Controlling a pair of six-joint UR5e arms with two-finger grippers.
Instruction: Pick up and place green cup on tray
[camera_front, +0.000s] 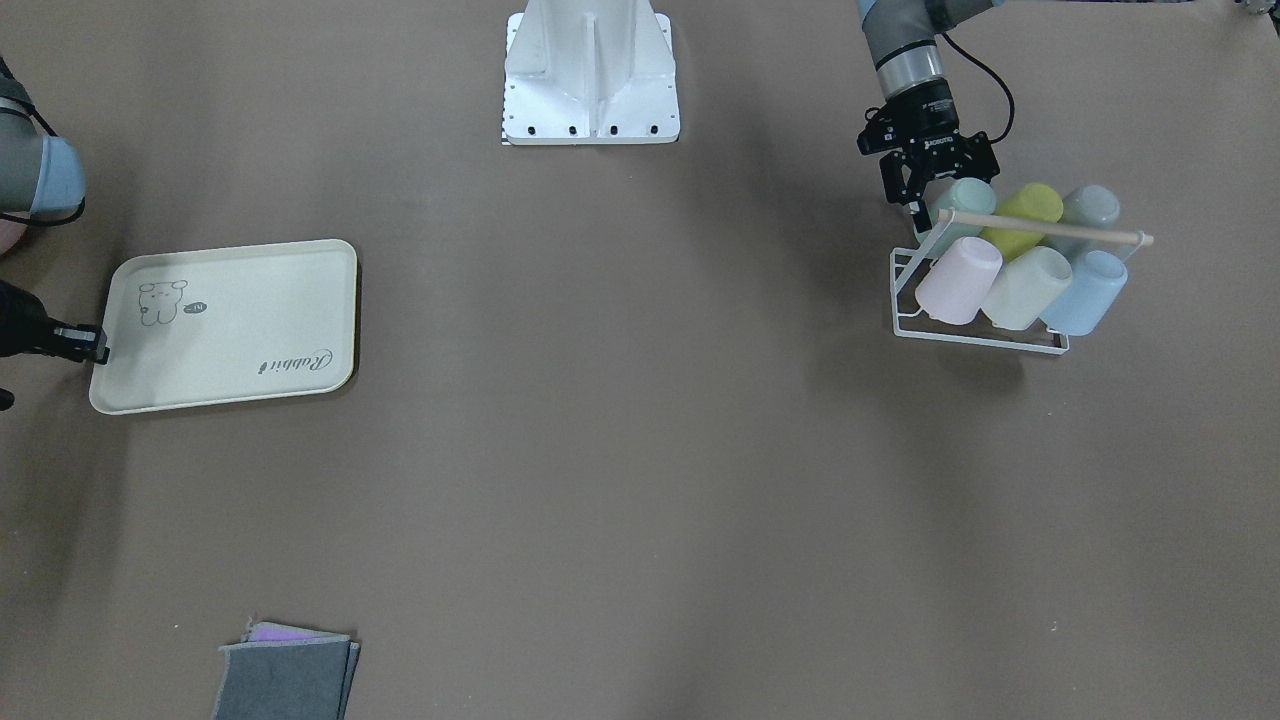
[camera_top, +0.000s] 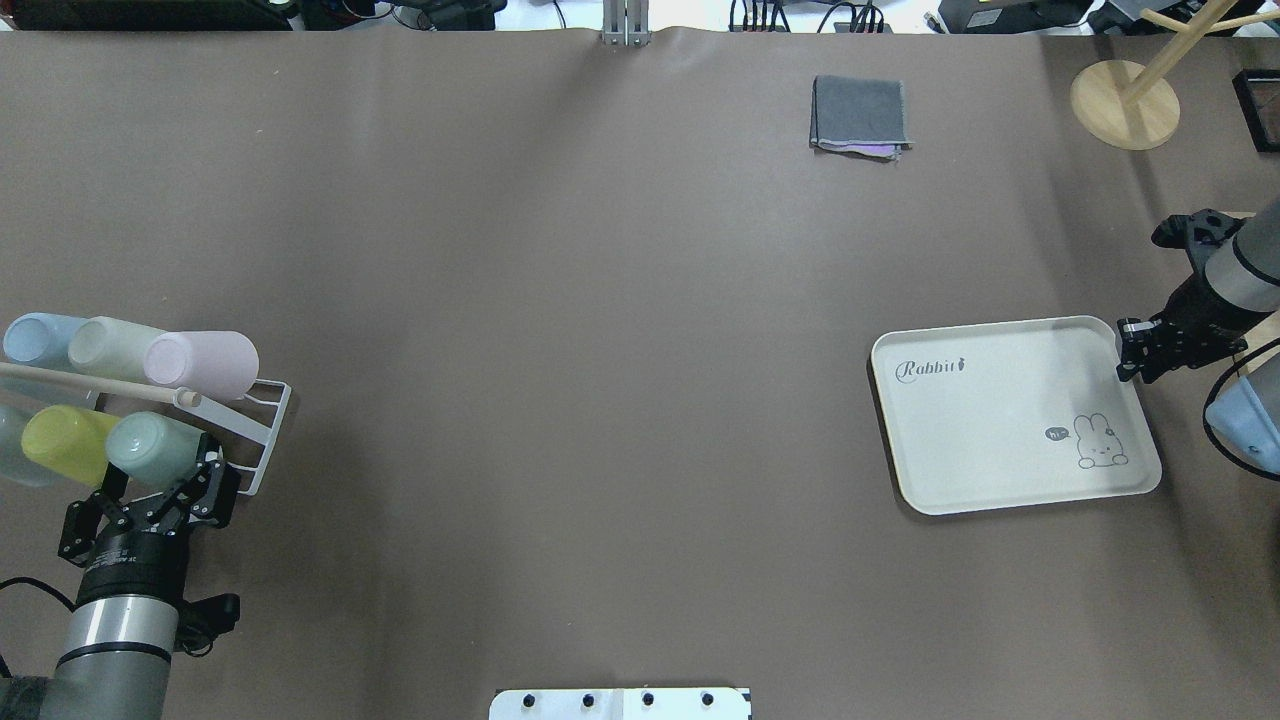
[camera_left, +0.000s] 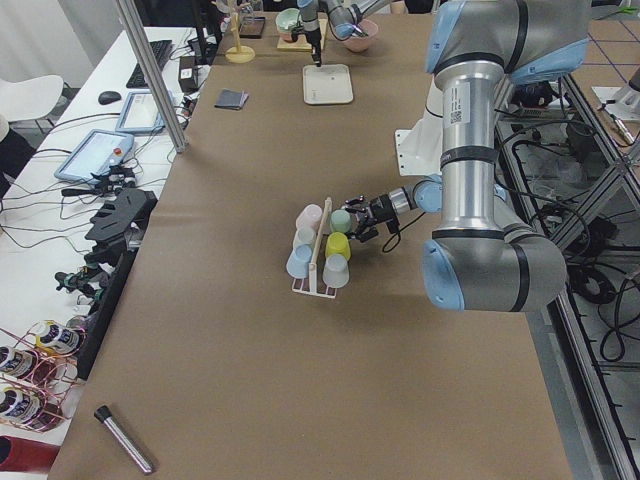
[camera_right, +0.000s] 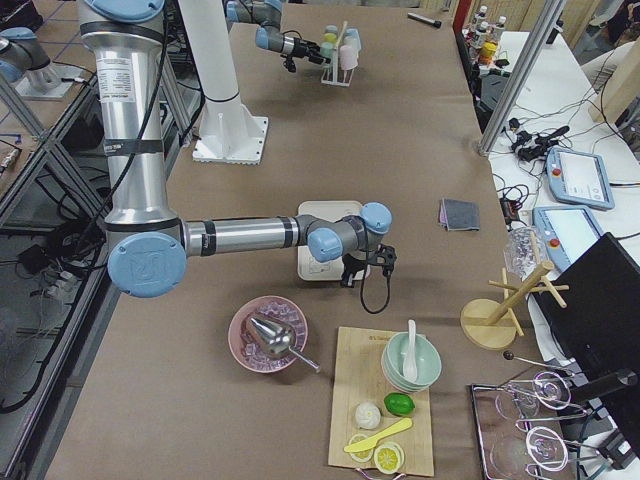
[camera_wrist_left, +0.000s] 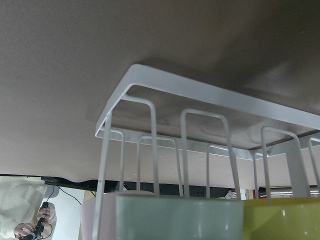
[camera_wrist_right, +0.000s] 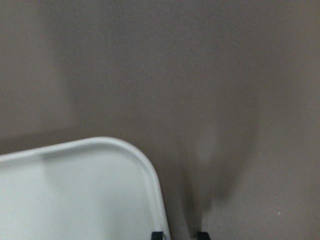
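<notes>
Though the left gripper (camera_top: 160, 474) has its jaws spread wide on either side of the closed end of the plain mint-green plastic cup (camera_top: 155, 447), it is not clear whether the pads touch the cup. The left wrist view shows only the cup's edge, cut off at the bottom of the frame.

The green cup lies tilted in the white wire rack (camera_top: 262, 430). It sits in the end slot of the row nearer the robot, just beside a lime-yellow cup (camera_top: 65, 443). A grey-blue cup (camera_front: 1090, 208) next to that is cut off by the edge of the overhead view. A pale wooden rod (camera_front: 1040, 231) crosses in front of this row in the front-facing view and partly hides it. The far row holds a pink cup (camera_top: 200, 363), a whitish-green cup (camera_top: 110, 346) and a light blue cup (camera_top: 35, 338).

The flat cream rectangular tray (camera_top: 1000, 440) lies well apart from the rack, on the robot's right. The right gripper (camera_wrist_right: 179, 234) is low at the tray's rim. Its tips are a narrow gap apart with the tray's rim between them, and only their ends show.

The tray bears the script "Rabbit" (camera_top: 930, 368) and a small animal drawing with a speech bubble (camera_top: 1057, 433) that seems to read "hi". The white lettering on the left gripper's body is too small to read. A folded grey cloth (camera_top: 860, 115) shows a purple edge underneath.
</notes>
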